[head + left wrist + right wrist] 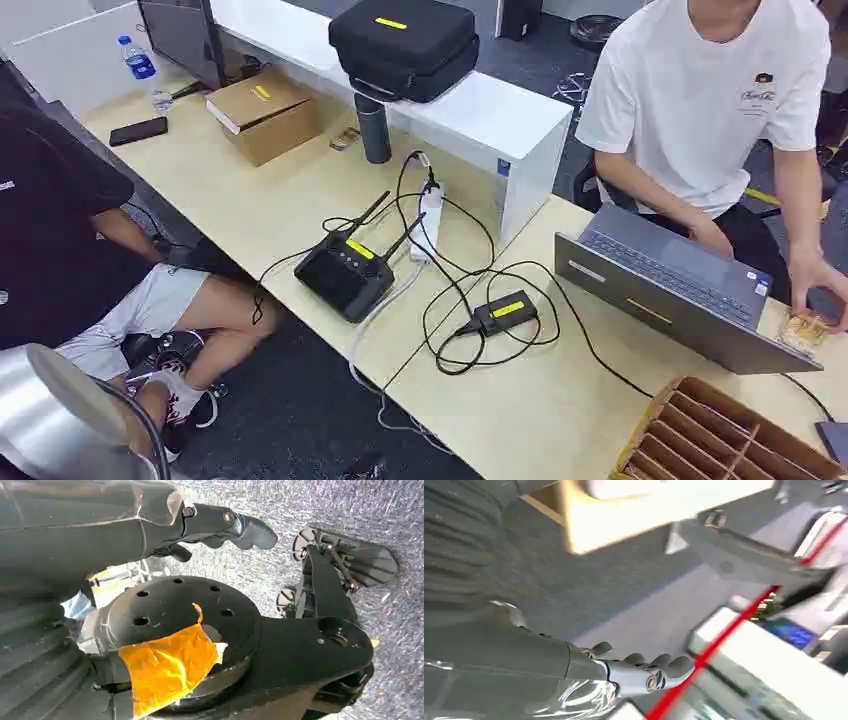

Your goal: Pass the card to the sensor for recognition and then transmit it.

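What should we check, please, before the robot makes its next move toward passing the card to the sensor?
1. Left hand free: ok, it holds nothing, hanging over the grey floor.
2. Right hand free: ok, fingers extended, nothing in them.
3. Card located: cannot tell, none is plainly visible.
4. Sensor identified: cannot tell; a small black box with a yellow label lies on the table.
5. Path clear: not ok, black cables loop around that box.
6. People clear: not ok, a person's hand rests beside the laptop.

i see the cardboard divider box [735,435] cut off at the corner, my right wrist view is motion-blurred, and the laptop [680,295] hides the person's [715,95] lap.
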